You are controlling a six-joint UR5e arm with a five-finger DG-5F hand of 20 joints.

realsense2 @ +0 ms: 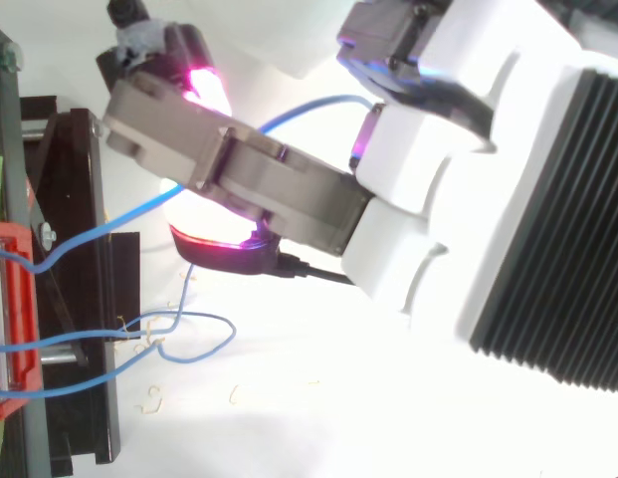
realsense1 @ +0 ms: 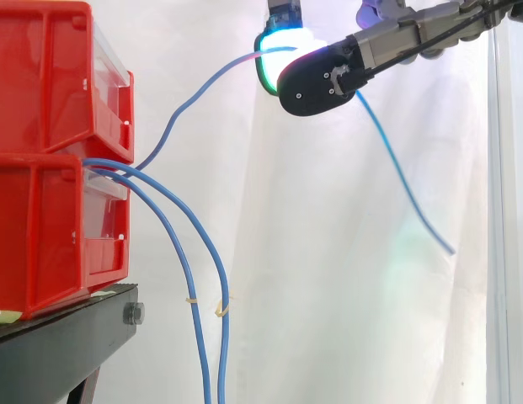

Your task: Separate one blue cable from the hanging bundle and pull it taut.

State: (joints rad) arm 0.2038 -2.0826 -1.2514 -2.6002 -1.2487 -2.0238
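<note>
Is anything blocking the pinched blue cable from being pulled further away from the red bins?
Nothing visible does. The robot hand pinches the blue cable above the two other cables, which hang apart from it by the red bins; only white curtain lies beyond.

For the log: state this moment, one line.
hand: shut on thin blue cable | cable: slack | two other blue cables: hanging from red plastic bins
</note>
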